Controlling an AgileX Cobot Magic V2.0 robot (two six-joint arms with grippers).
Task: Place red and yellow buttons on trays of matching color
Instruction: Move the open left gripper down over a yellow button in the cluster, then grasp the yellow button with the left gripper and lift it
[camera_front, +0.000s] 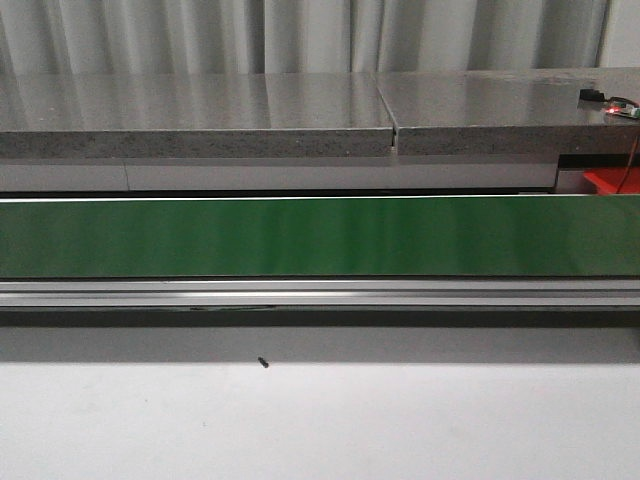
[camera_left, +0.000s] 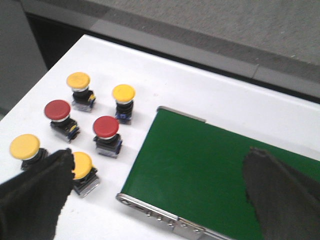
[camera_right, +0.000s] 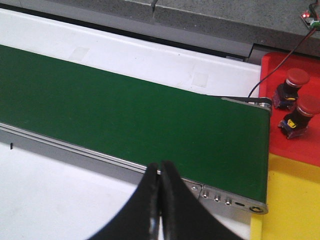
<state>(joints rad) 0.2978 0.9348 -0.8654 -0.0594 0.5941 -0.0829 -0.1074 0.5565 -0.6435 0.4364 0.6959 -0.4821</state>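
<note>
Left tool (camera_left: 160, 200) hangs with its two black fingers (camera_left: 35, 192) spread wide and nothing between them, above the end of the green conveyor belt (camera_left: 200, 170) and the white counter (camera_left: 200, 95). Six buttons stand on the counter just beside that belt end, each on a dark base. Two are red: one red button (camera_left: 57, 110) and a second red button (camera_left: 105, 127) nearer the belt. Four are yellow: a yellow button (camera_left: 78, 80), another yellow button (camera_left: 123, 93) beside it, a third yellow button (camera_left: 24, 146) next to the left finger, and a fourth yellow button (camera_left: 82, 165) partly hidden behind that same finger.

Right tool (camera_right: 159, 195) has its black fingers pressed together, holding nothing, over the near rail of the belt (camera_right: 125, 115) close to its other end. Past that end lies the red tray (camera_right: 300, 150), touching the yellow tray (camera_right: 290, 200). Two red buttons stand on the red tray, one (camera_right: 295, 80) just beyond the other (camera_right: 305, 107). A thin cable runs from the belt end over the tray's edge.

From the front, only the long green belt (camera_front: 320, 235), the counter (camera_front: 320, 420) before it, a grey ledge (camera_front: 200, 115) behind it and a corner of the red tray (camera_front: 610, 182) show; neither tool appears there.
</note>
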